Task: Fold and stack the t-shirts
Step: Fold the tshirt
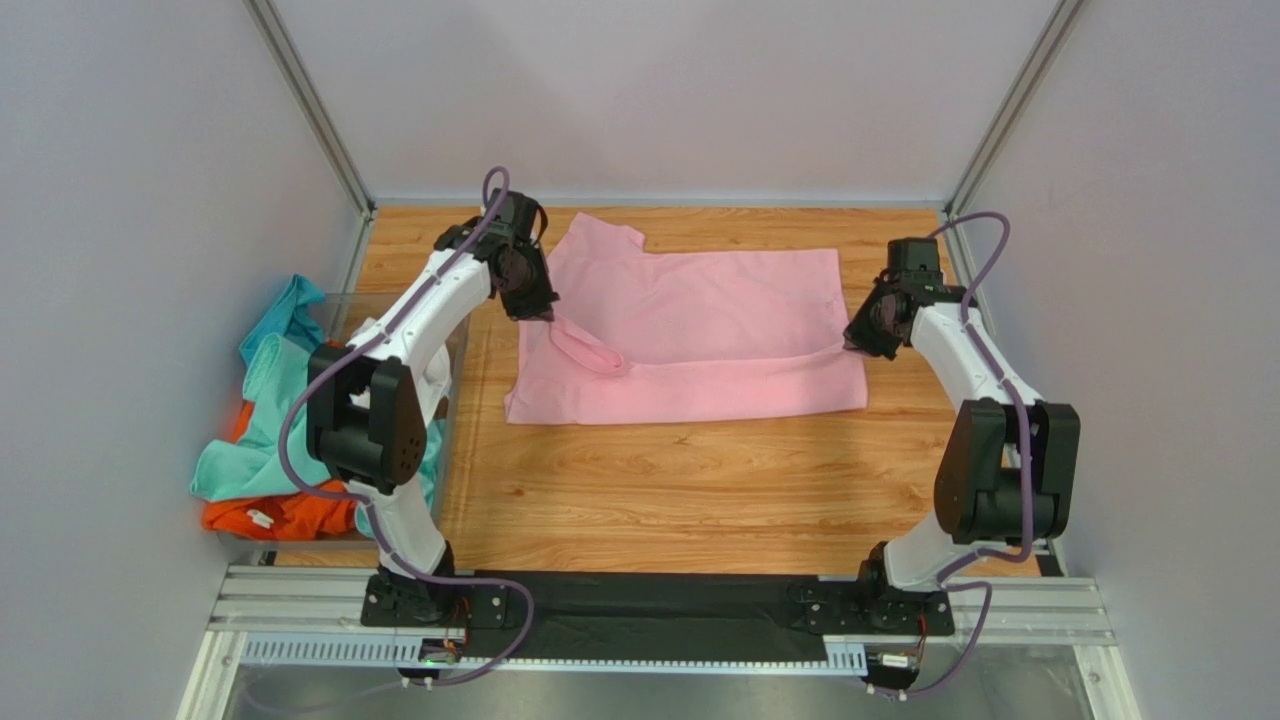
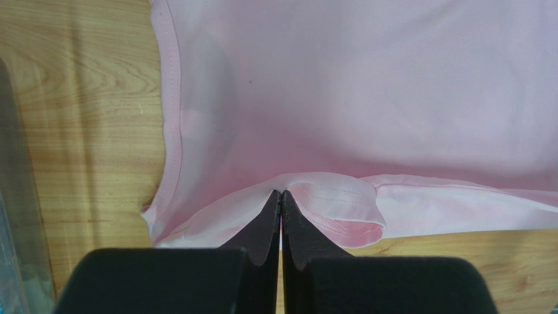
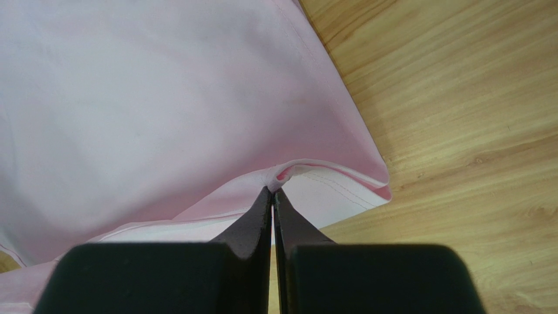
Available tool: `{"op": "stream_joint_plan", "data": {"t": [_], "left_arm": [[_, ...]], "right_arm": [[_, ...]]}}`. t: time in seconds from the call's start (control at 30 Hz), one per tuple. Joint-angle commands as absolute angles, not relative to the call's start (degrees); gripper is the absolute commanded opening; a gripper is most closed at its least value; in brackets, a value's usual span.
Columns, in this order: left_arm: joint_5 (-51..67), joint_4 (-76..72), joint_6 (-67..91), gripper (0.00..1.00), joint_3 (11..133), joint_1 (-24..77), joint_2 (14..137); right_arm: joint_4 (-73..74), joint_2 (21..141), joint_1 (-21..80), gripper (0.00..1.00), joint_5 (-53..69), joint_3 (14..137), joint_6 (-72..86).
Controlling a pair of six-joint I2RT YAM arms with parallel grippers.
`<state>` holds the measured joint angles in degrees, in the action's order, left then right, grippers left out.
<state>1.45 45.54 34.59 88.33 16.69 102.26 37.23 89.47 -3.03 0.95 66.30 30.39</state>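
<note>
The light pink t-shirt lies spread on the wooden table, its near part folded up over the middle. My left gripper is shut on the shirt's left edge by the sleeve; in the left wrist view the jaws pinch a fold of pink cloth. My right gripper is shut on the shirt's right edge; in the right wrist view the jaws pinch the hem of the pink cloth. The teal and orange t-shirts lie heaped at the left. The white one shows only in part.
A clear plastic bin stands at the table's left edge, with the heaped shirts partly in and around it. Grey walls close in the table on left, back and right. Bare wood lies between the pink shirt and the arm bases.
</note>
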Motion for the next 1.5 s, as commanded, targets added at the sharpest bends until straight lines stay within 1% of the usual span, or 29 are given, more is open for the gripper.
{"op": "stream_joint_plan", "data": {"t": [0.0, 0.1, 0.17, 0.2, 0.23, 0.27, 0.3, 0.33, 0.37, 0.4, 0.43, 0.5, 0.53, 0.57, 0.67, 0.7, 0.77, 0.8, 0.9, 1.0, 1.17, 1.3, 1.47], "left_arm": [[2.0, 45.8, 32.3, 0.0, 93.0, 15.5, 104.5], [1.3, 46.1, 31.7, 0.0, 95.5, 14.9, 107.7], [0.4, 46.1, 31.6, 0.01, 97.4, 14.3, 110.6], [0.1, 46.6, 31.3, 0.04, 99.6, 14.1, 111.9], [0.2, 47.2, 31.2, 0.12, 101.1, 13.7, 114.7], [0.1, 48.2, 31.5, 0.18, 102.7, 13.1, 116.0], [0.1, 49.0, 31.1, 0.28, 104.7, 12.9, 118.1], [0.1, 49.2, 30.7, 0.63, 105.5, 12.8, 118.7], [0.2, 50.0, 30.7, 0.75, 106.3, 12.8, 119.3], [2.2, 50.3, 30.3, 0.83, 106.7, 12.8, 118.7], [2.5, 50.1, 30.4, 0.99, 106.4, 12.8, 118.2], [2.9, 49.1, 30.8, 1.0, 104.1, 13.0, 116.3], [3.0, 48.8, 31.0, 1.0, 102.9, 13.3, 113.9], [3.2, 48.3, 31.3, 1.0, 101.5, 13.4, 112.5], [5.1, 46.0, 31.7, 1.0, 94.9, 14.9, 107.2], [5.1, 44.8, 32.3, 1.0, 91.1, 15.5, 104.8], [6.0, 43.0, 33.3, 1.0, 86.7, 16.9, 102.7], [8.5, 40.1, 33.6, 1.0, 82.6, 17.2, 101.4], [12.4, 36.3, 35.1, 1.0, 77.5, 17.8, 102.0], [13.4, 36.2, 35.8, 1.0, 75.6, 17.8, 104.2], [13.7, 34.5, 35.9, 1.0, 70.8, 17.8, 105.1], [12.5, 34.1, 35.8, 1.0, 64.7, 17.9, 102.9], [9.5, 33.6, 37.6, 1.0, 54.3, 17.9, 97.2]], "right_arm": [[35.3, 92.2, -2.8, 0.0, 0.1, 70.3, 30.8], [35.3, 94.9, -2.8, 0.0, -2.5, 72.1, 31.2], [35.4, 96.5, -2.8, 0.03, -2.7, 73.4, 31.2], [35.3, 98.1, -2.8, 0.04, -2.7, 74.2, 31.1], [35.1, 99.0, -2.8, 0.06, -2.7, 75.5, 30.9], [34.9, 99.7, -2.8, 0.08, -2.6, 76.4, 30.3], [35.1, 101.0, -2.8, 0.13, -2.9, 77.2, 30.1], [36.1, 101.3, -2.8, 0.32, -3.6, 79.0, 29.6], [36.6, 101.5, -2.7, 0.39, -3.6, 79.5, 29.3], [36.8, 101.4, -2.7, 0.44, -3.5, 79.8, 29.1], [37.0, 100.5, -2.6, 0.59, -3.6, 79.5, 29.0], [36.9, 98.6, -2.4, 0.77, -3.1, 78.1, 28.9], [36.7, 96.4, -1.5, 0.97, -2.9, 77.4, 28.6], [36.7, 95.3, -1.0, 1.0, -2.8, 75.4, 28.2], [35.7, 91.2, 2.6, 1.0, -1.9, 71.6, 28.0], [35.1, 90.3, 3.4, 1.0, -1.2, 68.8, 27.9], [32.7, 88.8, 5.7, 1.0, 1.9, 65.8, 27.6], [31.8, 88.9, 6.3, 1.0, 2.5, 63.5, 27.5], [30.2, 91.5, 7.6, 1.0, 4.4, 62.3, 27.4], [29.2, 94.9, 8.3, 1.0, 5.7, 61.8, 27.5], [27.7, 97.2, 9.0, 1.0, 6.0, 58.5, 28.1], [26.8, 95.1, 9.1, 1.0, 5.7, 52.3, 28.9], [27.4, 86.3, 9.1, 1.0, 5.1, 41.3, 31.5]]}}
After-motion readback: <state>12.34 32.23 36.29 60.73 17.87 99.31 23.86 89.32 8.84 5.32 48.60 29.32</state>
